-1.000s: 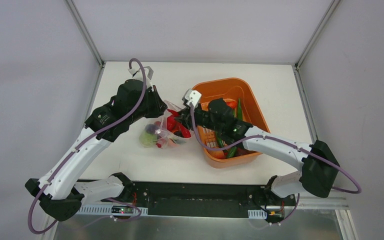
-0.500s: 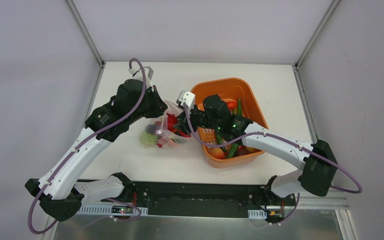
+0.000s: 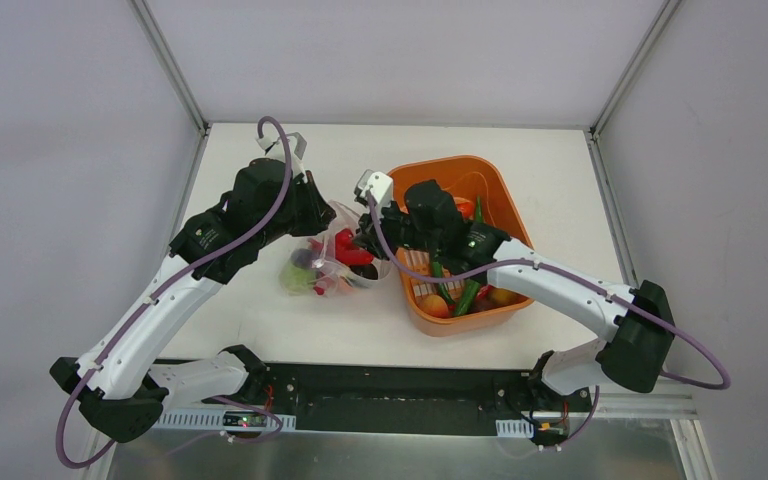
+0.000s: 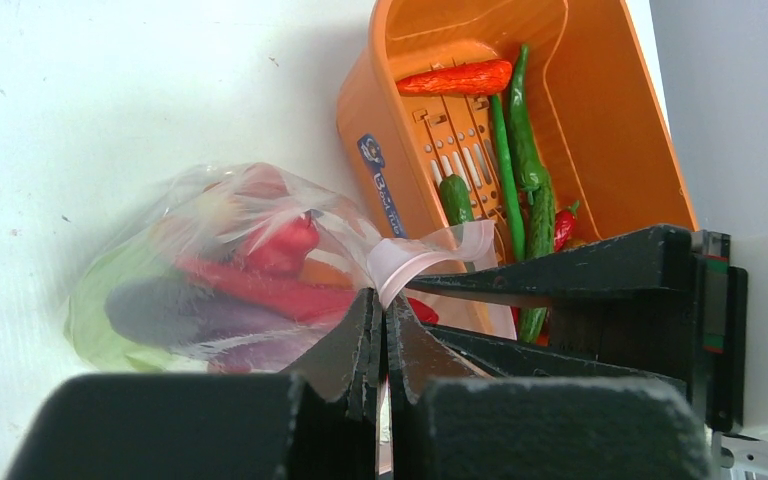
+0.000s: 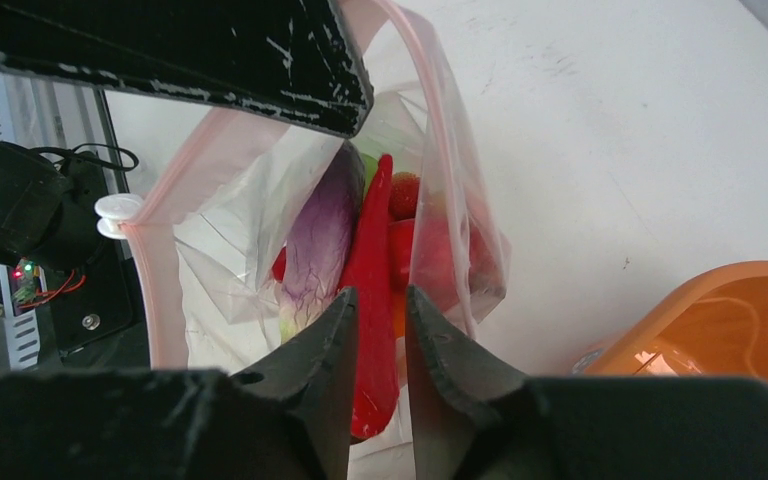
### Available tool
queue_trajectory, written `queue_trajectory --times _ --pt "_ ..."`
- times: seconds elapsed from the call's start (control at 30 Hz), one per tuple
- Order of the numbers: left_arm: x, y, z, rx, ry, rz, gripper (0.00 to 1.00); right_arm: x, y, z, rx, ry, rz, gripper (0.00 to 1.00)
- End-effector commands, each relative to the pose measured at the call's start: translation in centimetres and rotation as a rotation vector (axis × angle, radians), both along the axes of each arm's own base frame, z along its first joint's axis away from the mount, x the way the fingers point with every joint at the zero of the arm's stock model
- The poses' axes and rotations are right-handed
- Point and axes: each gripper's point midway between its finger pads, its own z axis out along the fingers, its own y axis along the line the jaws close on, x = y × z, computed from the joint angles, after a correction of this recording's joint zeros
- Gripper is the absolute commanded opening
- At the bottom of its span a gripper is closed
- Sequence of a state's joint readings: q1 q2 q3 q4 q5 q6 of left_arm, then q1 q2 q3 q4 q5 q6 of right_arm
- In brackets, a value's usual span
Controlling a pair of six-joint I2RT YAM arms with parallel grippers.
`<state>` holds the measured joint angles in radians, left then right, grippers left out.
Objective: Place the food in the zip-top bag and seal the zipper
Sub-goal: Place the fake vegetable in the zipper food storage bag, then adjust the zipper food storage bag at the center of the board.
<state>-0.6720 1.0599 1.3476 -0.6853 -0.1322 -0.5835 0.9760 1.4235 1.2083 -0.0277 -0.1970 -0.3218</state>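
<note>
The clear zip-top bag (image 3: 328, 265) lies left of the orange tub, with several pieces of food inside. My left gripper (image 3: 326, 214) is shut on the bag's mouth edge; in the left wrist view its tips (image 4: 385, 305) pinch the pink zipper strip (image 4: 430, 255). My right gripper (image 3: 365, 240) is at the open mouth. In the right wrist view it (image 5: 375, 300) is part open around a long red pepper (image 5: 372, 245), whose tip is inside the bag beside a purple eggplant (image 5: 320, 235). The pink zipper (image 5: 157, 300) hangs open.
The orange tub (image 3: 440, 163) stands right of the bag and holds green peppers (image 4: 520, 150), an orange-red piece (image 4: 455, 78) and other food (image 3: 460, 295). Its near corner touches or nearly touches the bag. The left gripper's finger (image 5: 210, 50) crosses the top of the right wrist view.
My right gripper has stayed at the bag's mouth, with the red pepper between its fingers. The left arm has held still on the bag edge.
</note>
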Motion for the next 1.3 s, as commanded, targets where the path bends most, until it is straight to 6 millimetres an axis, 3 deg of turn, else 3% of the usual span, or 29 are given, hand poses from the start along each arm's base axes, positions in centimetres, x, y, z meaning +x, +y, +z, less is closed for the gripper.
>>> queue_trajectory --times 0.0,0.23,0.3,0.4,0.5,0.53,0.63,0.73,0.87,1.0,1.13,1.27 --pt "0.3 -0.2 3.7 -0.092 -0.090 0.000 0.00 -0.9 0.4 2.6 0.057 0.027 0.021 0.26" --pt "0.2 -0.1 3.5 -0.091 -0.089 0.003 0.00 -5.0 -1.0 6.5 0.162 0.045 0.155 0.33" --pt "0.2 -0.1 3.4 -0.089 -0.089 0.003 0.00 -4.7 -1.9 7.5 0.180 0.026 0.114 0.33" --pt "0.3 -0.1 3.3 -0.088 -0.088 0.003 0.00 -3.5 -4.0 8.5 0.220 -0.051 -0.001 0.36" --pt "0.3 -0.2 3.2 -0.085 -0.088 0.002 0.00 -1.3 -6.5 9.8 0.315 -0.153 -0.164 0.46" --pt "0.3 -0.2 3.2 -0.085 -0.088 0.001 0.00 0.7 -8.2 9.9 0.328 -0.174 -0.294 0.51" --pt "0.3 -0.1 3.1 -0.079 -0.089 0.001 0.00 3.9 -11.6 9.2 0.330 -0.142 -0.466 0.58" --pt "0.4 0.0 3.0 -0.072 -0.086 0.004 0.00 5.4 -13.3 8.0 0.317 -0.040 -0.503 0.68" --pt "0.4 0.1 2.9 -0.056 -0.084 0.005 0.00 2.5 -11.0 6.4 0.246 0.149 -0.241 0.81" --pt "0.3 0.4 3.1 -0.041 -0.083 0.008 0.00 -2.0 -7.8 5.7 0.242 0.324 0.073 0.83" --pt "0.1 0.7 3.4 -0.034 -0.087 0.007 0.00 -1.2 -5.8 4.6 0.225 0.414 0.056 0.78" --pt "-0.1 1.1 3.6 -0.032 -0.095 0.018 0.00 -0.7 -4.5 2.0 0.090 0.430 0.019 0.72"
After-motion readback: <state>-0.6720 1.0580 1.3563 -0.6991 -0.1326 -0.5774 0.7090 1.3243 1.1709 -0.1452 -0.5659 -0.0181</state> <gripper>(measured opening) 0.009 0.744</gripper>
